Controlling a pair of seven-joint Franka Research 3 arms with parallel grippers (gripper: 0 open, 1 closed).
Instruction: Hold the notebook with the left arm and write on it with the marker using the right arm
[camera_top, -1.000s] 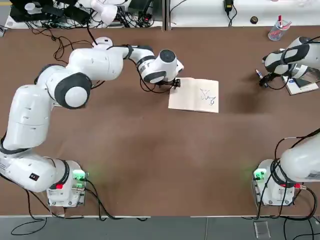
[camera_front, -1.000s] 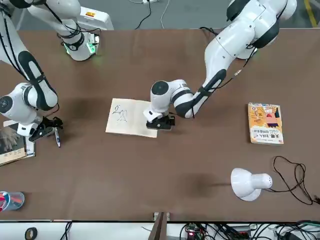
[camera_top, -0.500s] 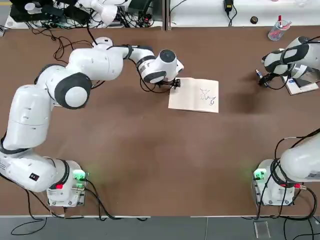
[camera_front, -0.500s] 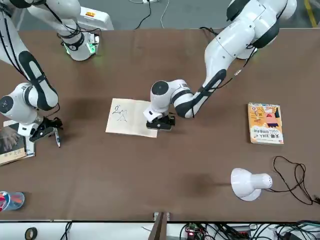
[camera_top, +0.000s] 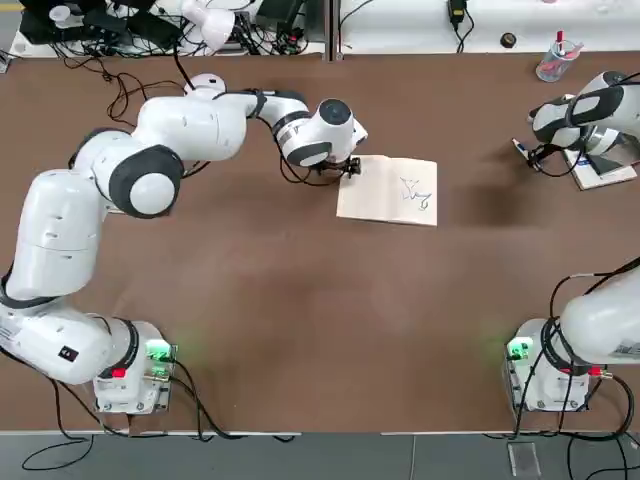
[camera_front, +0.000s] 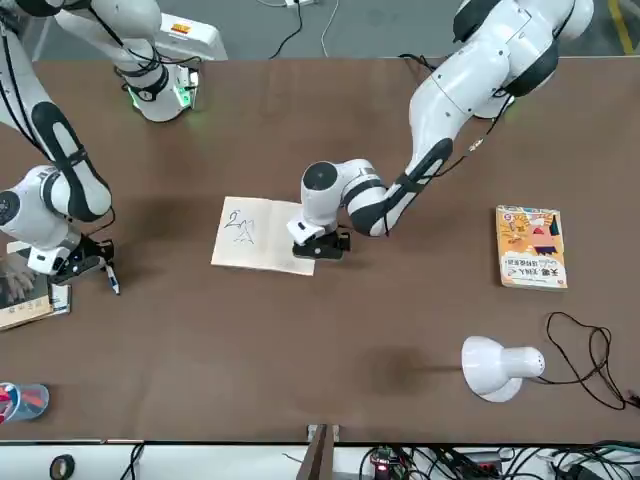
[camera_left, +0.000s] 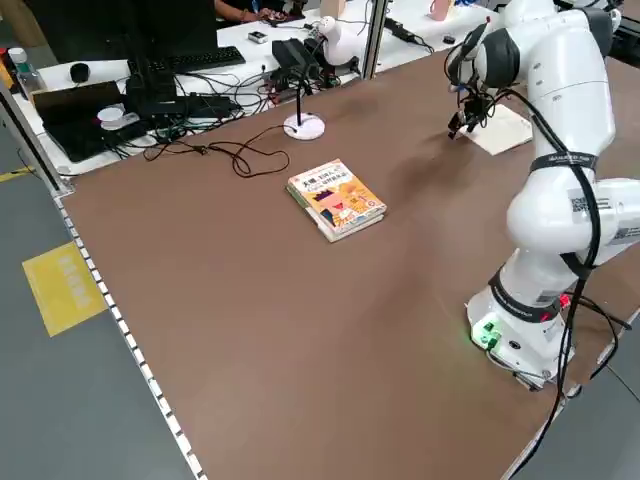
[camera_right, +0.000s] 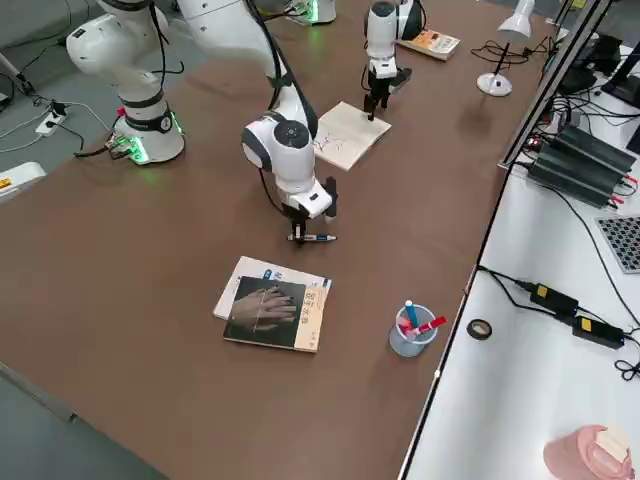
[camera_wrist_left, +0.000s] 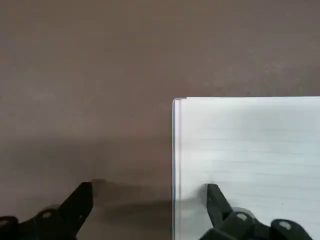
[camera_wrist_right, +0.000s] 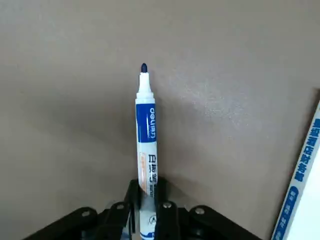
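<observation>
1. The left arm (camera_top: 190, 125) reaches far across the brown table (camera_top: 300, 300), elbow bent out to the left and forearm running right toward the middle, with its round grey-capped wrist turned straight down.
2. The left gripper (camera_wrist_left: 150, 212) points down at the left edge of the notebook (camera_top: 388, 190); its fingers (camera_wrist_left: 215, 200) stand wide apart, one pressed on the cream page and the other on the bare table just beside the book's edge.
3. The notebook lies open and flat near the table's middle, toward the far side, with dark scribbles on its right-hand page.
4. The right arm (camera_top: 590, 105) is folded at the far right of the table, its banded wrist bent downward.
5. The right gripper (camera_wrist_right: 146, 202) is clamped narrowly around the barrel of the marker (camera_wrist_right: 146, 135), near its rear end.
6. The marker sticks out past the fingertips, uncapped, its dark tip over bare table well apart from the notebook.
7. A dark-covered book (camera_right: 272, 312) picturing a hand lies just beside the right gripper, on its right.
8. An orange-yellow book (camera_front: 531, 247) lies on the left part of the table.
</observation>
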